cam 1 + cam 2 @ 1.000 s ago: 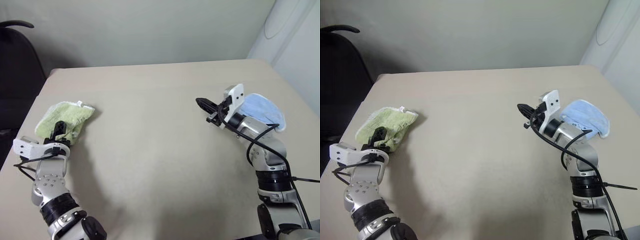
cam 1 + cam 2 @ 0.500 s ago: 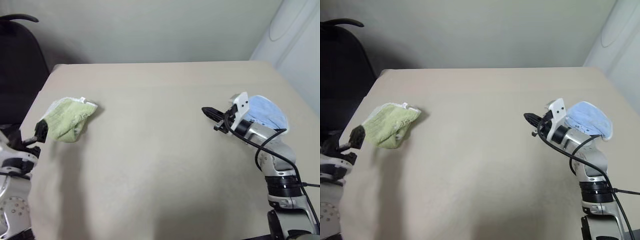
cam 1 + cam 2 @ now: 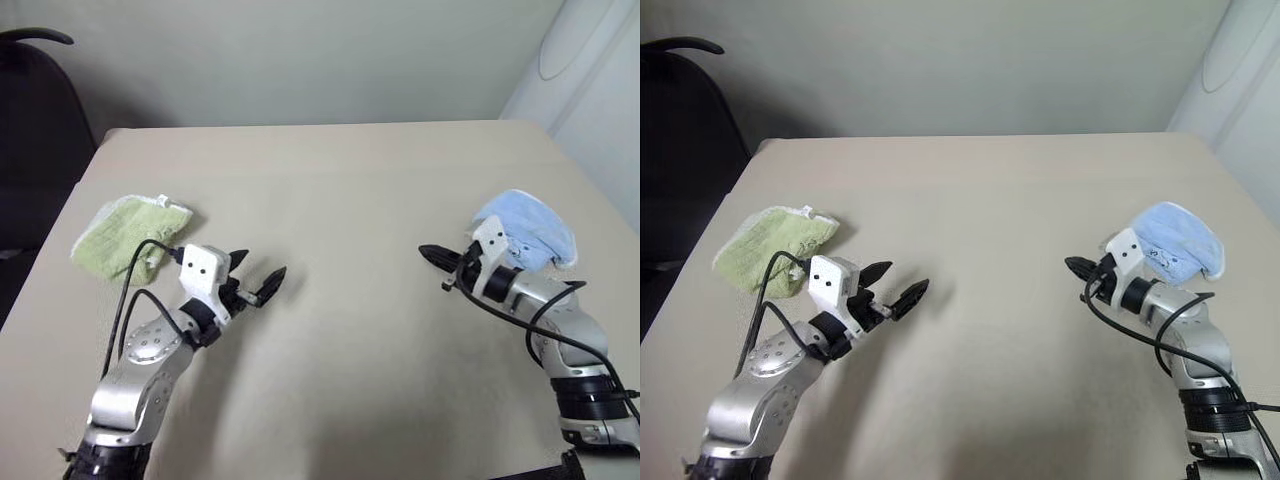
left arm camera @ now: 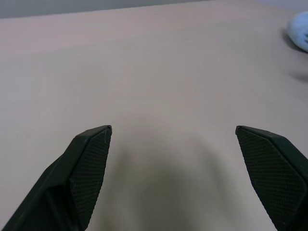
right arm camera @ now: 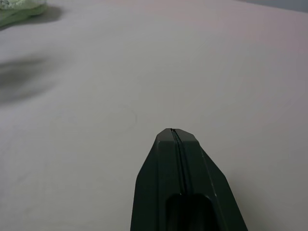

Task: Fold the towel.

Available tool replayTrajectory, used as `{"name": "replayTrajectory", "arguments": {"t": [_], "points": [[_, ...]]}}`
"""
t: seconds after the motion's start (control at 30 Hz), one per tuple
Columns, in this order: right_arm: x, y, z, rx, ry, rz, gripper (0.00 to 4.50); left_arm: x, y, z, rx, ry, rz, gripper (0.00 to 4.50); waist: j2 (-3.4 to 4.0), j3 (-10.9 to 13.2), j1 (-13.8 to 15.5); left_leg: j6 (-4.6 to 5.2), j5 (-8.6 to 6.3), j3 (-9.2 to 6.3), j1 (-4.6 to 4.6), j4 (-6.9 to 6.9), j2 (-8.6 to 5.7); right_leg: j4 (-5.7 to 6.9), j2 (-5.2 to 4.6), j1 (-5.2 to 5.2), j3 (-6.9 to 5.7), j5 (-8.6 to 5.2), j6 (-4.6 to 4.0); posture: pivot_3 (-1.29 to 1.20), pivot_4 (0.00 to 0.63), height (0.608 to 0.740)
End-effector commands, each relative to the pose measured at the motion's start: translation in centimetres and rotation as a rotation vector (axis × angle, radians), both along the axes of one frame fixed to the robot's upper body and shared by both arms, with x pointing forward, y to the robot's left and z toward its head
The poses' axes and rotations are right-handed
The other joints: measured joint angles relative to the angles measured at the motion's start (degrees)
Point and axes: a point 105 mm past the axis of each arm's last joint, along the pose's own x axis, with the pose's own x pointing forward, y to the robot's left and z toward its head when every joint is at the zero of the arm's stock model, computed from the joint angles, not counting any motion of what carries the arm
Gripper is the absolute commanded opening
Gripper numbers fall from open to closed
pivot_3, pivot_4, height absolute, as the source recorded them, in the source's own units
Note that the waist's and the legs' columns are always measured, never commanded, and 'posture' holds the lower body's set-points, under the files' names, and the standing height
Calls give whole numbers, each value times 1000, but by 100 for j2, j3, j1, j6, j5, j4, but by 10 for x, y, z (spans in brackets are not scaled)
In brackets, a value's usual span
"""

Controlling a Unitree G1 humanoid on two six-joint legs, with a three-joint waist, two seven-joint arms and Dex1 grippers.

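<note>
Left eye view: beige table (image 3: 340, 190) across most of frame, pale wall (image 3: 300, 55) behind. Dark chair (image 3: 35, 120) at upper left edge. Light green towel (image 3: 125, 238) bunched at left of table. Just right of it, left gripper (image 3: 258, 278), fingers spread wide, empty. Further right, right gripper (image 3: 432, 252), clenched, grasping nothing. Light blue cloth (image 3: 525, 228) heaped at right edge.

The towel (image 3: 127, 236) is showing light green with a white edge at its 1 o'clock corner. The cloth (image 3: 524, 228) is showing light blue. The table (image 3: 340, 200) is looking plain beige. The left fingers (image 4: 89, 161) are showing black with a fine cross-hatched texture.
</note>
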Motion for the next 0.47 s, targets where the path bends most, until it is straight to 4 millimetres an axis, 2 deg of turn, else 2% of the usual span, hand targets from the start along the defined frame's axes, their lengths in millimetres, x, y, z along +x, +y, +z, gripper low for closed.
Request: {"name": "replayTrajectory", "arguments": {"t": [0.03, 0.17, 0.27, 0.47], "points": [[-4, 4, 23, 1, -85, 7, 0, 10, 17, 12, 26, -64, 53, 4482, 0, 0, -6, 0, 0, 0, 1, 0, 0, 1, 0, 0, 0, 0, 0, 0, 150, 740], [-2, 2, 33, 1, -99, 8, 0, 20, 23, 23, 46, -99, 74, 4482, 0, 0, -6, 4, -2, -1, -2, 10, 0, -2, 2, 2, 0, 0, 0, 0, 150, 740], [-1, -6, 19, -6, -76, -25, 0, 19, 23, 13, 46, -80, 114, 4482, 0, 0, 1, 9, -5, -2, -4, 23, 0, -2, 2, 5, 0, 0, 1, 0, 150, 740], [-6, 8, 17, 47, -73, -1, 0, 10, 15, 12, 57, -62, 64, 4482, 0, 0, -7, 11, -6, -3, -9, 26, 1, -3, 3, 1, 0, 0, 1, 0, 150, 740]]}}
